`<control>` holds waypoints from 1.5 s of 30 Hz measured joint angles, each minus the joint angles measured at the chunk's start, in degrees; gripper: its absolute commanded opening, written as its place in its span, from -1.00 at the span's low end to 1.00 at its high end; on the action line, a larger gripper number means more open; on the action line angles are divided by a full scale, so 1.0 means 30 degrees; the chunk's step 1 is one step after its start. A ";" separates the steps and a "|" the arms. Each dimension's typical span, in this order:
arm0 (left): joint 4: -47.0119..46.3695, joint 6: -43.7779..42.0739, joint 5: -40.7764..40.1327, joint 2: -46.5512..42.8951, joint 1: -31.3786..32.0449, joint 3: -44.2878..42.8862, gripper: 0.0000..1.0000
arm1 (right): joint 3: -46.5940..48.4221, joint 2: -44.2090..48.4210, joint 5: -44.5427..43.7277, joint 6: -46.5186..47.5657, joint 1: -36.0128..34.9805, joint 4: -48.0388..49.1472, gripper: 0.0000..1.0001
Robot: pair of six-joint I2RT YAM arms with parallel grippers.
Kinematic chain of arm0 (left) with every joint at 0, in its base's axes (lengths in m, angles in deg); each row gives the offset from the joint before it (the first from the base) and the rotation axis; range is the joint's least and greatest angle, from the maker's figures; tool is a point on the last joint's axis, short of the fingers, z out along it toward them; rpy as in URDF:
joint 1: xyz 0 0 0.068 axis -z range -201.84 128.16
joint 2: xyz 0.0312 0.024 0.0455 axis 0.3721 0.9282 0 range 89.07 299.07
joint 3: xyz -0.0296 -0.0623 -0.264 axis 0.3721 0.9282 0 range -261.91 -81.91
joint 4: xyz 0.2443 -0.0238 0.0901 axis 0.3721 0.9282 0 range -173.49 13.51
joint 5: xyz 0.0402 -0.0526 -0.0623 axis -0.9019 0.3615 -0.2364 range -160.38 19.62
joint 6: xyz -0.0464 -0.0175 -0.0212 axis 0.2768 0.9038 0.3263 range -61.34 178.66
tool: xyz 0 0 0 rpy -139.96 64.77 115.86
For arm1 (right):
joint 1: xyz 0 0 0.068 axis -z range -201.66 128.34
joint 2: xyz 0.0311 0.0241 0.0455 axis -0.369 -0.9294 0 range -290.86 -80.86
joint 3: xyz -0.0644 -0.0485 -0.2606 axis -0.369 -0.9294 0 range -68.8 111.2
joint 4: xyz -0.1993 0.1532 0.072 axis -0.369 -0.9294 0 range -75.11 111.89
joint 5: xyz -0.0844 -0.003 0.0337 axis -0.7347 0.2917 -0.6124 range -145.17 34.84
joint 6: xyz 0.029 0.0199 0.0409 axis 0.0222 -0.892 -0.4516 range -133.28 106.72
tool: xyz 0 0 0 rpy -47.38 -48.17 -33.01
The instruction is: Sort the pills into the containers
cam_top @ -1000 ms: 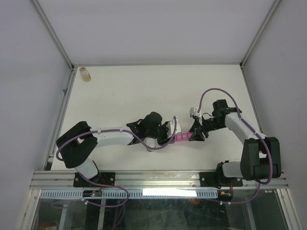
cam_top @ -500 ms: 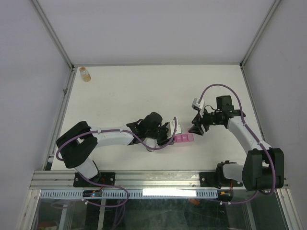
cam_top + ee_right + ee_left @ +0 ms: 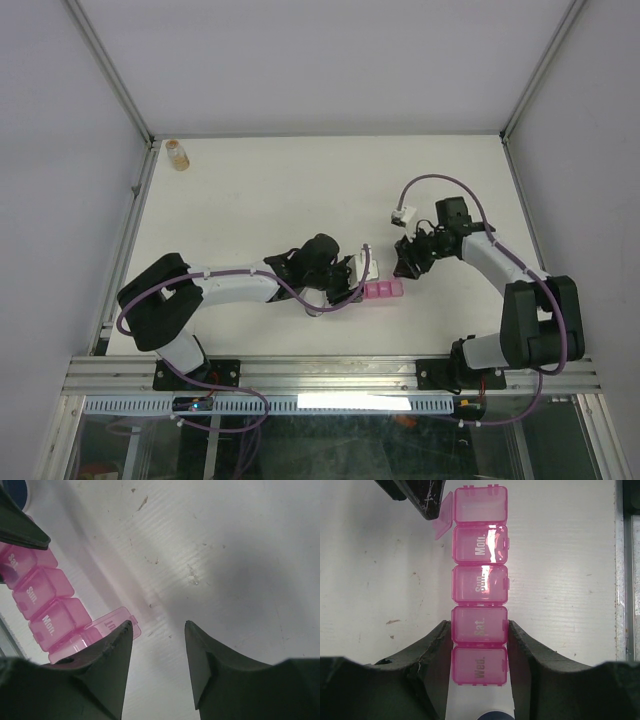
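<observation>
The pink pill organiser (image 3: 382,291) is held just above the white table as a strip of square compartments. In the left wrist view (image 3: 480,585) the lids marked Wed, Sat, Sun and Mon are closed. The end compartment (image 3: 480,504) has its lid (image 3: 442,517) flipped open. My left gripper (image 3: 479,624) is shut on the organiser, its fingers pressing both sides at the Wed and Sat end. My right gripper (image 3: 158,623) is open and empty, hovering just past the open lid (image 3: 112,625). It also shows in the top view (image 3: 406,264). One tiny pale speck (image 3: 193,581) lies on the table; I cannot tell if it is a pill.
A small amber bottle (image 3: 177,154) stands at the far left corner of the table (image 3: 300,190). Metal rails and grey walls bound the table on the left, back and right. A blue, white-rimmed round object (image 3: 14,494) sits by my left gripper.
My right gripper has moved down and sideways, staying close to the organiser's end. The left arm and the organiser have stayed put.
</observation>
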 measured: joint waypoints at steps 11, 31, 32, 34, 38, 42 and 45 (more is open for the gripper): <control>0.0226 -0.0503 -0.0379 0.0474 -0.0918 -0.0860 -0.73 | 0.1603 0.1537 0.1727 -0.1260 0.1989 -0.1035 0.36; 0.3730 -0.2543 -0.1428 0.4721 -0.4371 -0.4743 0.57 | 0.1596 0.4014 0.3643 -0.1472 0.3293 -0.1042 0.36; 0.3934 -0.2302 -0.1770 0.4721 -0.4364 -0.4867 0.70 | 0.1596 0.4014 0.3643 -0.1472 0.3293 -0.1049 0.36; 0.4160 -0.1821 -0.2616 0.4721 -0.4371 -0.5260 0.90 | 0.1596 0.4014 0.3657 -0.1464 0.3300 -0.1071 0.36; 0.4051 -0.0255 -0.3738 0.4116 -0.4371 -0.5690 0.98 | 0.1596 0.4022 0.3789 -0.1464 0.3359 -0.1180 0.36; 0.3381 0.1690 -0.4022 0.1311 -0.4379 -0.4932 0.98 | 0.1552 0.4233 0.4109 -0.1326 0.3410 -0.1268 0.37; 0.1923 0.3402 -0.3818 -0.1865 -0.4459 -0.3366 0.98 | 0.1275 0.4867 0.4554 -0.1020 0.3417 -0.1282 0.39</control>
